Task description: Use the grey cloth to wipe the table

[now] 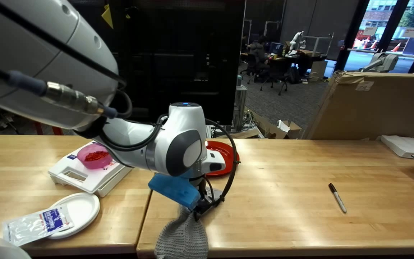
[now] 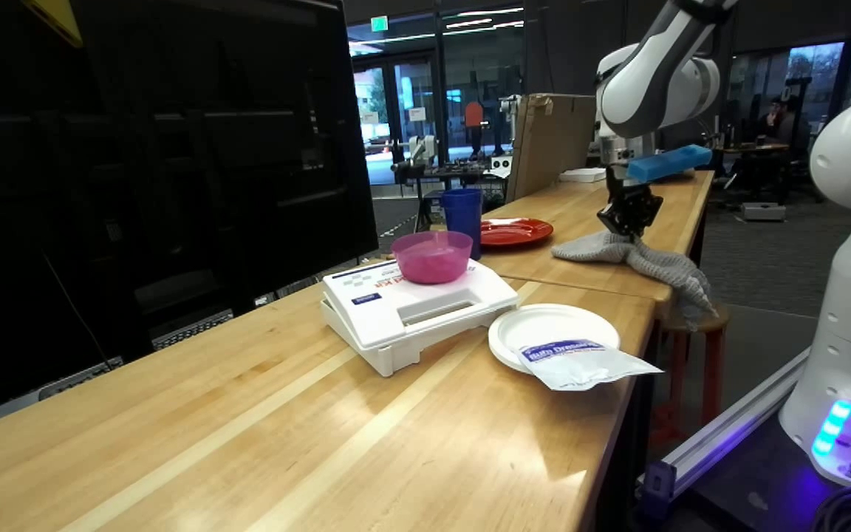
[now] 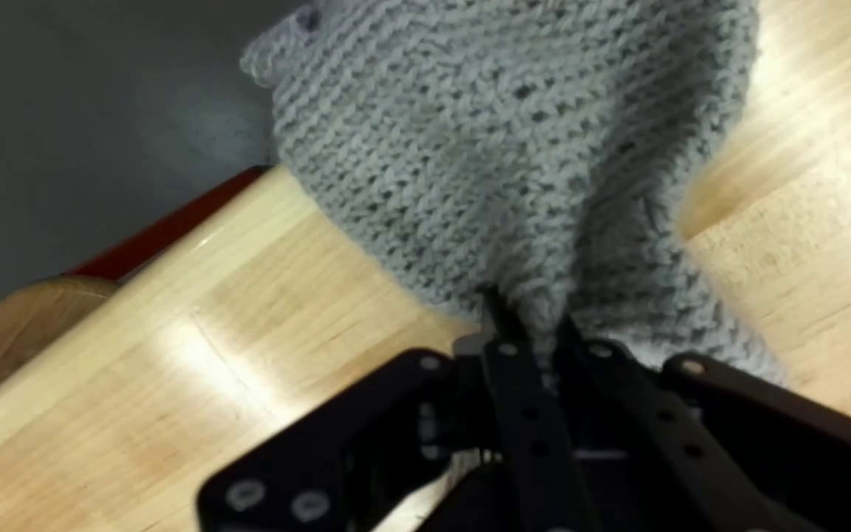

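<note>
1. Pinching a bunched fold of the grey cloth [image 3: 492, 155] in the gripper [image 3: 532, 325], gripping narrowly, with loose cloth directly below and to either side.
2. Resting the cloth partly on the table [image 1: 282, 208] and dangling one end over the edge, near a wooden stool [image 3: 34, 329].
3. Showing a red plate [image 1: 219, 145] lying flat near the cloth, partly hidden behind the arm [image 1: 171, 151] in an exterior view.
4. Seeing small red pieces [image 1: 96, 155] inside a pink bowl [image 2: 433, 258], sitting on top of a white case [image 2: 374, 318] with its inside hidden.
5. Seeing a blue cup [image 2: 462, 222] standing upright behind the bowl in an exterior view, with its inside out of sight.
6. Finding a printed packet [image 2: 580, 369] lying across a white plate [image 2: 555, 324] and overhanging its rim, just beside the case.
7. Finding a pen [image 1: 337, 198] lying well apart from the cloth, and a large cardboard box [image 1: 376, 108] standing farther back.
</note>
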### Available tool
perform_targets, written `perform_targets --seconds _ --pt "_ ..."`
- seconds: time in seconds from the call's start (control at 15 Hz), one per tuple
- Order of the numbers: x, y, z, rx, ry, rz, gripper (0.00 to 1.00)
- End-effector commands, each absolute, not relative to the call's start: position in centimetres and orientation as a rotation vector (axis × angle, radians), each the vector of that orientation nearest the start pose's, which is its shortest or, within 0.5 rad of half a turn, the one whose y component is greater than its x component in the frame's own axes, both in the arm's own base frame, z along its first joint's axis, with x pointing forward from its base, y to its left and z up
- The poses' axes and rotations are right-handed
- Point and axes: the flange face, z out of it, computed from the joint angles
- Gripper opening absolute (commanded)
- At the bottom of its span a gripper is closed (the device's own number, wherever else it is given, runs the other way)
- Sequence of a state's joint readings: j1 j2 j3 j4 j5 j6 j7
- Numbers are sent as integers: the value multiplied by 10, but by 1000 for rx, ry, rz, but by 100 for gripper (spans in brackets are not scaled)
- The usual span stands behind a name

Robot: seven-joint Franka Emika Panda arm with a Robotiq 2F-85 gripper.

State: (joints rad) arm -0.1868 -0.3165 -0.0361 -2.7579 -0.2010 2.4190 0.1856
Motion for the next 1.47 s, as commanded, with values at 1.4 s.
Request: perform_targets --seconds 1.4 --pt "437 -145 325 -3265 372 -47 2"
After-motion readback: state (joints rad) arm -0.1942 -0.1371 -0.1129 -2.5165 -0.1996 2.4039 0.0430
